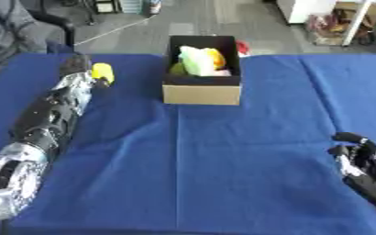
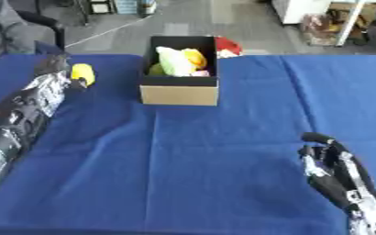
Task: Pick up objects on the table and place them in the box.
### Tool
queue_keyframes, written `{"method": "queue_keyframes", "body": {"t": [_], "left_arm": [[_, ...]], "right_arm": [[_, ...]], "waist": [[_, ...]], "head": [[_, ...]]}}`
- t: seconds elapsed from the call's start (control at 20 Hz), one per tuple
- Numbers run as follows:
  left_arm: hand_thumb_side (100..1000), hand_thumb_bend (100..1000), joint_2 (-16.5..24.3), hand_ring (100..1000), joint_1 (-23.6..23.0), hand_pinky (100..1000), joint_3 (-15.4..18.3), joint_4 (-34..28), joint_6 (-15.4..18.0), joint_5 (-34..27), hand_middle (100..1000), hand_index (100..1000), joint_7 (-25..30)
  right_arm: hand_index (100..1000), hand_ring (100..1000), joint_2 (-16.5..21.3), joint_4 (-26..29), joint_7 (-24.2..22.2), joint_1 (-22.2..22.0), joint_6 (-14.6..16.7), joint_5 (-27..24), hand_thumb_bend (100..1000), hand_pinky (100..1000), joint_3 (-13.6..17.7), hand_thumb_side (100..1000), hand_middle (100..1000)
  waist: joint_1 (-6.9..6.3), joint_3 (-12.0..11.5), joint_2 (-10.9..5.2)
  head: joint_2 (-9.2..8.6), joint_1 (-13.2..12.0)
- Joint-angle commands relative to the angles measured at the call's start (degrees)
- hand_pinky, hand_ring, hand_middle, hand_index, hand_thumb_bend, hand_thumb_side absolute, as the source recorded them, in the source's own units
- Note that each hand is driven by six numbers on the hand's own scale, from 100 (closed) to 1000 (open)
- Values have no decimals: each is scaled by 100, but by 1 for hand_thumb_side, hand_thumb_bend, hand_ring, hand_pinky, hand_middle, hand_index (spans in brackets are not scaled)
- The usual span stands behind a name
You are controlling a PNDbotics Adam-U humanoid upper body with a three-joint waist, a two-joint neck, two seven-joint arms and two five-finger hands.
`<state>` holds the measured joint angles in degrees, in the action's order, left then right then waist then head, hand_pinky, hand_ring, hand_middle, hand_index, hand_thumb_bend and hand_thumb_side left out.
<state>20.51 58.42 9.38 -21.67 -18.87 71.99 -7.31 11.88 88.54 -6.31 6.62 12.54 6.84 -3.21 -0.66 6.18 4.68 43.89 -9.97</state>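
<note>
A cardboard box [image 1: 201, 94] stands at the far middle of the blue table. It holds a pale green thing [image 1: 194, 60], an orange-yellow thing [image 1: 216, 57] and a bit of pink. My left arm stretches along the left side to the far edge. There my left hand [image 1: 76, 65] sits against a small yellow object [image 1: 102, 72], with dark fingers [image 1: 104, 83] curled under it. The object is left of the box, about two hands' width away. My right hand [image 2: 329, 160] rests at the lower right, fingers up and relaxed, holding nothing.
A red thing [image 2: 227, 45] shows just behind the box's far right corner. Blue cloth [image 1: 207, 160] covers the whole table, with a few creases. Beyond the far edge lie grey floor and a chair.
</note>
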Motion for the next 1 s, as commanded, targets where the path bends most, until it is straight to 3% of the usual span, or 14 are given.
{"method": "queue_keyframes", "body": {"t": [0.05, 0.45, 1.0], "left_arm": [[258, 311, 27, 787, 94, 826, -35, -239, 27, 380, 799, 943, -259], [316, 407, 137, 784, 167, 826, 6, -282, 85, 1215, 793, 927, 49], [275, 317, 160, 667, 106, 722, 113, -262, -494, 1461, 683, 856, -10]], "right_arm": [[803, 667, 69, 56, -16, 105, 10, -53, 100, 757, -3, 313, 747], [803, 667, 93, 44, 20, 260, 16, -87, 100, 757, 4, 295, 747], [803, 667, 98, 33, 28, 286, 21, -88, 100, 757, 10, 294, 748]], "waist": [[113, 21, 40], [198, 70, 285], [223, 36, 325]], "head": [[18, -47], [-181, -133], [-255, -118]]}}
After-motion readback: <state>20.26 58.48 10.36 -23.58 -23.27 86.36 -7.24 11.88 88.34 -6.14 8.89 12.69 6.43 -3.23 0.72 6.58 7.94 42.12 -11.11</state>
